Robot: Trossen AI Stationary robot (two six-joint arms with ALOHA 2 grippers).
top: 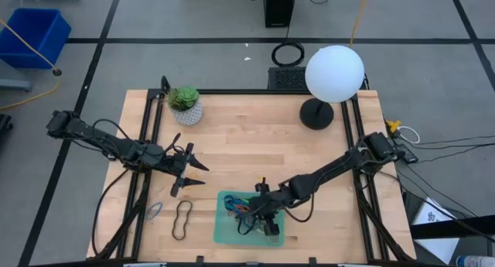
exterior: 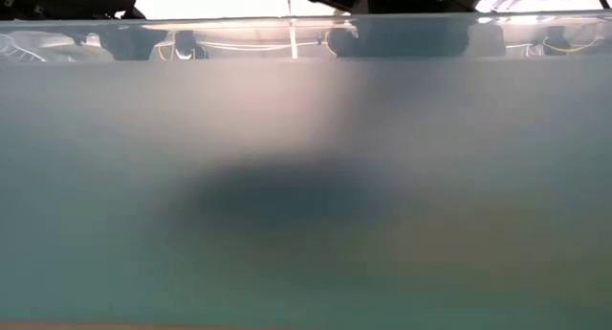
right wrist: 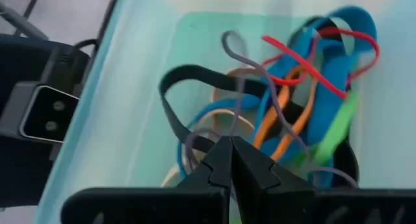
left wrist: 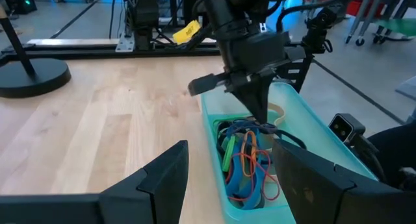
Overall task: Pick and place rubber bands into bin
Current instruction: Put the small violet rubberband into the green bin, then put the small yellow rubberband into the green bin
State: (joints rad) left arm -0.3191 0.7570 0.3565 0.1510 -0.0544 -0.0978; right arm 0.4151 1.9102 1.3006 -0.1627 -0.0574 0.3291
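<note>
The green bin (top: 224, 232) sits at the table's near edge and holds a pile of blue, orange, red, green and black rubber bands (right wrist: 312, 87). My right gripper (right wrist: 232, 152) is down inside the bin, shut on a thin grey rubber band (right wrist: 237, 87); the left wrist view shows it (left wrist: 260, 113) pointing down over the pile (left wrist: 247, 159). A black band (top: 182, 219) and a pale blue band (top: 155, 212) lie flat on the wood left of the bin. My left gripper (top: 197, 168) waits open above the table, left of and beyond the bin. My right gripper pinches the thin grey band at one point of its loop (right wrist: 235, 130) between its two fingertips. The fingers slant down into the bin from the table's far right. The band lies slack, looping away over the coloured pile and the bin's floor (right wrist: 143, 87).
A potted plant (top: 184, 103) stands at the far left of the table and a white globe lamp (top: 334, 73) at the far right. A blue bin (top: 35, 35) and a black cable coil (top: 288, 53) are on the floor beyond. The bin's wall (exterior: 306, 177) fills the low view.
</note>
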